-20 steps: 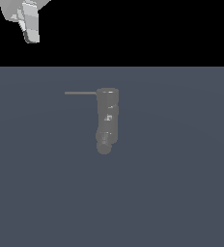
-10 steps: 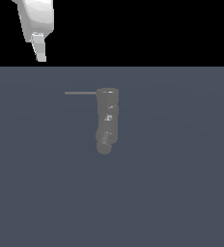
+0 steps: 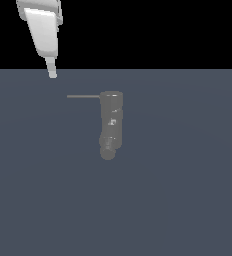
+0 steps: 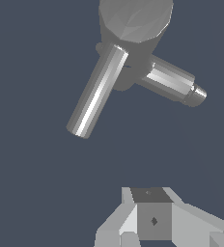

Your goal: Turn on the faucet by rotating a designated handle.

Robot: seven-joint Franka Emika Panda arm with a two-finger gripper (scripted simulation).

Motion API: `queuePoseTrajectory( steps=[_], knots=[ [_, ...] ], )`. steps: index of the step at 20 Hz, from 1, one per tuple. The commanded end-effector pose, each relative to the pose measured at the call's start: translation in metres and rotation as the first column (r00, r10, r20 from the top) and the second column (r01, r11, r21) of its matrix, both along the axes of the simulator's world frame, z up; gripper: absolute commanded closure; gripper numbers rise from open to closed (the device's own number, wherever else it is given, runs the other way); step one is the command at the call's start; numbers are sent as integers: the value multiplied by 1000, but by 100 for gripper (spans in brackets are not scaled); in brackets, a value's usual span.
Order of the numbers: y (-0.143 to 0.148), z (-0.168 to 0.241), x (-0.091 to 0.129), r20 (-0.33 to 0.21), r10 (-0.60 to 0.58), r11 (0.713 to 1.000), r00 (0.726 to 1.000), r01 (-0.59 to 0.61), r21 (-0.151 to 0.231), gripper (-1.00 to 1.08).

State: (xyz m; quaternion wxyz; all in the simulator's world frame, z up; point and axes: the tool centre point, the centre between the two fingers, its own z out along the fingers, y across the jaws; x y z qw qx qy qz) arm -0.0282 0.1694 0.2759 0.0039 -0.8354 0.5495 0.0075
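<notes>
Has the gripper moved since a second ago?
Yes. In the exterior view the gripper has come down and toward that view's right, closer to the handle of the faucet, which stayed put.

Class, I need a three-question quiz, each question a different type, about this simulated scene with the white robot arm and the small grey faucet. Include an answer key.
1. True or false: the white robot gripper touches the thin straight dark-grey handle rod.
2. Multiple choice: in the exterior view, from the dull-grey metallic cylinder faucet body the handle sticks out toward
A. the exterior view's left
B. the exterior view's right
C. the rounded spout end
3. Fill in: the rounded knob-like spout end lies at the faucet's ____ end in the exterior view.

Key:
1. False; a clear gap separates them.
2. A
3. lower
</notes>
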Motion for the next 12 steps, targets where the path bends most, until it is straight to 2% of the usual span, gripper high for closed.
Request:
queuePoseTrajectory(
  steps=[1, 6, 12],
  knots=[
    [0, -9, 13, 1, -50, 999, 999, 50, -2, 108],
    [-3, -27, 41, 3, -156, 988, 988, 156, -7, 108],
    [-12, -49, 75, 5, -280, 960, 960, 280, -13, 108]
  ],
)
